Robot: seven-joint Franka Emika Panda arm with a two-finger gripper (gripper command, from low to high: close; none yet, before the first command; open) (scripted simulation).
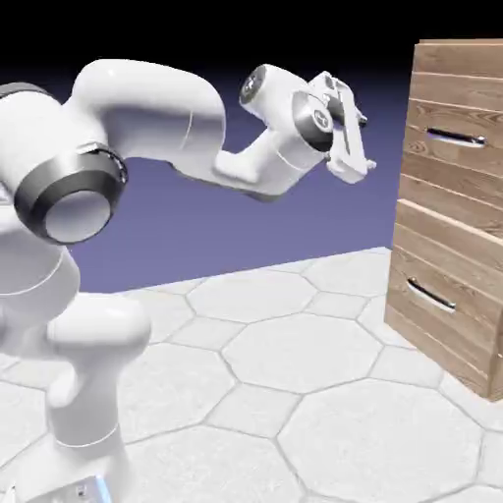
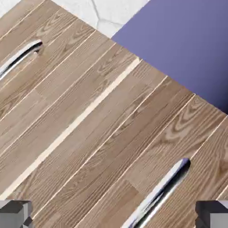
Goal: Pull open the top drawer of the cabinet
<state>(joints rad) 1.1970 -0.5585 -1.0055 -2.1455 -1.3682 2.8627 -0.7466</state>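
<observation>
The cabinet (image 1: 452, 246) of light-brown wood planks stands at the exterior view's right. Its top drawer (image 1: 457, 103) looks shut, and a slim silver handle (image 1: 454, 138) runs across the drawer front. My gripper (image 1: 362, 138) hangs open in the air left of that handle, at about its height, a clear gap away from the wood. In the hand view the top drawer (image 2: 147, 133) fills the lower right, with its handle (image 2: 160, 196) slanting between my two grey fingertips (image 2: 15, 213). Nothing is between the fingers.
The lower drawer (image 1: 442, 265) with a like handle (image 1: 430, 295) sits below; in the hand view that handle (image 2: 20, 58) shows at upper left. A pale hexagon-tiled floor (image 1: 295, 393) lies under the arm. The blue-violet backdrop (image 2: 187, 44) shows past the cabinet's edge.
</observation>
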